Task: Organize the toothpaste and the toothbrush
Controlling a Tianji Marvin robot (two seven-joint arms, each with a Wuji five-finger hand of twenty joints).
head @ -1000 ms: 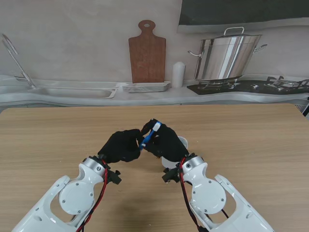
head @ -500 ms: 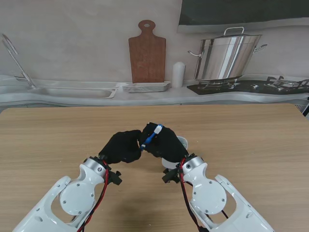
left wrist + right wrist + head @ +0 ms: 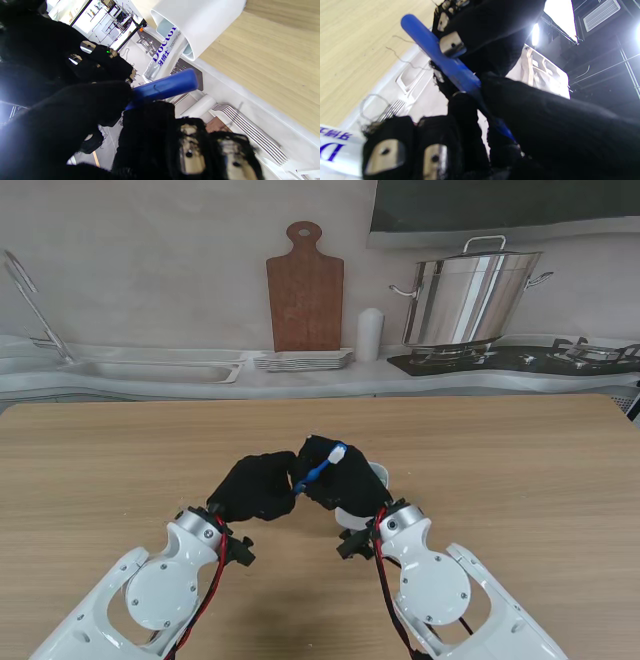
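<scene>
Black-gloved, the left hand [image 3: 258,486] and the right hand [image 3: 335,473] meet over the middle of the wooden table [image 3: 520,470], fingers of both curled onto one blue toothbrush [image 3: 318,466]. From the stand's view the brush runs on a slant between them, its blue handle end down at the left hand and its white head [image 3: 339,451] up over the right hand's knuckles. The left wrist view shows the left hand's fingers [image 3: 75,105] closed around the handle [image 3: 165,86], whose blunt blue end sticks out past them. The right wrist view shows the right hand's fingers [image 3: 545,120] pinched on the same handle [image 3: 440,57] farther along its length, with metal fingertip plates showing through the glove. So each hand is closed with a grip on the toothbrush, which is held up off the table.

Just beyond the hands stands a white cup [image 3: 376,474], mostly hidden behind the right hand in the stand's view. In the left wrist view the cup [image 3: 207,22] holds a toothpaste tube [image 3: 162,53] printed with blue lettering, its crimped end sticking out of the cup's mouth close to the toothbrush's handle end.

Farther from me, past the table's edge, a counter carries a wooden cutting board [image 3: 304,288], a stack of plates [image 3: 303,360], a steel stockpot [image 3: 478,298] on a stove, and a sink [image 3: 150,369] at the left.
</scene>
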